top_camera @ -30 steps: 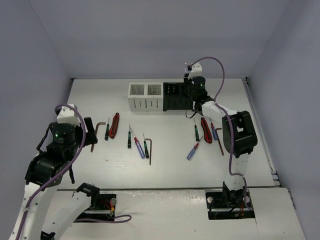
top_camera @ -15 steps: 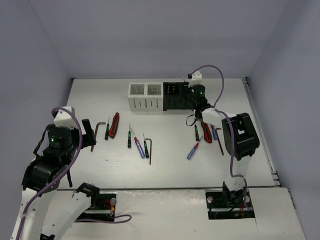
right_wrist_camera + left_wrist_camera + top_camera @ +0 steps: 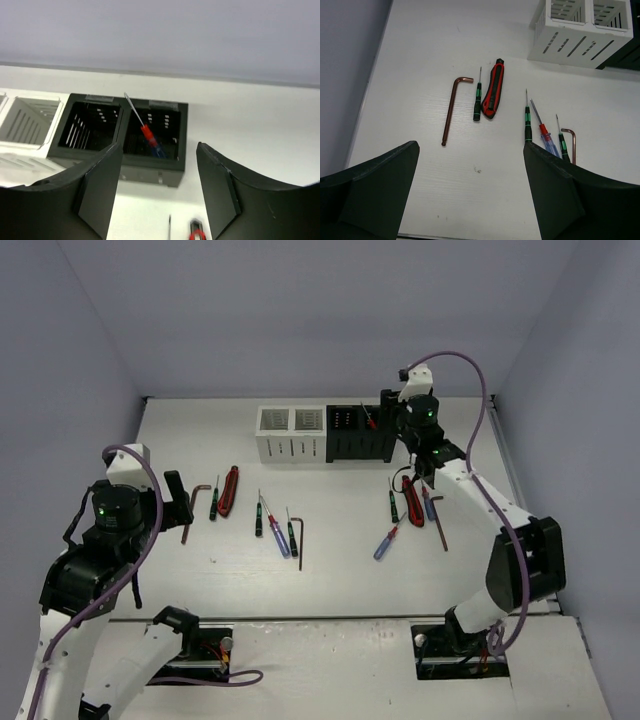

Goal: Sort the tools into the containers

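The desk (image 3: 340,570) carried most of the job undone: three loose groups of tools lay flat on it, well apart from the white container (image 3: 290,452) and the black container (image 3: 350,450) standing side by side at the far edge.

The right pincer (image 3: 159,150) hung just in front of the black container, its jaws apart and holding nothing. The left pincer (image 3: 470,150) hovered wide and empty over the left group.

One red-and-blue screwdriver (image 3: 147,135) stood leaning in the black container's right compartment, its shaft poking above the rim. That looked like the nearest hazard. A careless retreat by the right arm could catch the shaft and flip the tool out, or shove the light-looking box against its white neighbour.

Among the left group, the red-handled utility knife (image 3: 493,90) lay just beside a green screwdriver (image 3: 478,97). A wide closing stroke there could probably gather both, sending one to the wrong compartment.

The middle screwdrivers (image 3: 277,533) lay close together, so the same double grab threatened.

The brown hex key (image 3: 451,110) was the thinnest thing, flat on the desk. Jaws might slide over it, skid it aside, or press hard into the surface.
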You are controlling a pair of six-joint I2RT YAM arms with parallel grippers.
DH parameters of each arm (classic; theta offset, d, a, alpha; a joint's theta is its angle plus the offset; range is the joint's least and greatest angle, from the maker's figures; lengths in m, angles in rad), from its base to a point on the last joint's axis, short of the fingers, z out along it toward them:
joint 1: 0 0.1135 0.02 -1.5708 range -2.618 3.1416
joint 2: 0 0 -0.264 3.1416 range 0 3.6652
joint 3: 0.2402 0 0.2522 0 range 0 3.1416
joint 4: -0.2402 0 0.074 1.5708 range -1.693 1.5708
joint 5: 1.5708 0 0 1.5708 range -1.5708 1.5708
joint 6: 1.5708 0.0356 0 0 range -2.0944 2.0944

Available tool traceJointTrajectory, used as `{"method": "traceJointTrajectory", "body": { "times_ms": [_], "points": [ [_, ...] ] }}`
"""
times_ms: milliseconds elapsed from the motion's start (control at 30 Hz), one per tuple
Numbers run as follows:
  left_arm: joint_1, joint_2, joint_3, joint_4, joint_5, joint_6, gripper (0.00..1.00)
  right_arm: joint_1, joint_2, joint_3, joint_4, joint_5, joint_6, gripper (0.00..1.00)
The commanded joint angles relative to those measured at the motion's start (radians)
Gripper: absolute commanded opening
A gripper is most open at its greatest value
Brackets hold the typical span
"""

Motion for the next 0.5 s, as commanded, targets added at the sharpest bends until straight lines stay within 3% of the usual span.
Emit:
{"method": "traceJointTrajectory", "body": {
  "times_ms": [0,200,467],
  "points": [
    [-0.003,0.035,0.040,0.035,0.054,0.008,0.82,-0.019,-0.123,0.020,-0.351,0.024,0.083,0.52],
    [-0.003,0.073,0.027,0.034,0.116,0.008,0.82,-0.084,-0.174,-0.079,-0.574,-0.056,0.159,0.53],
    [-0.014,0.116,0.021,0.035,0.159,0.008,0.82,-0.202,-0.131,-0.188,-0.602,-0.162,0.201,0.46]
  ]
}}
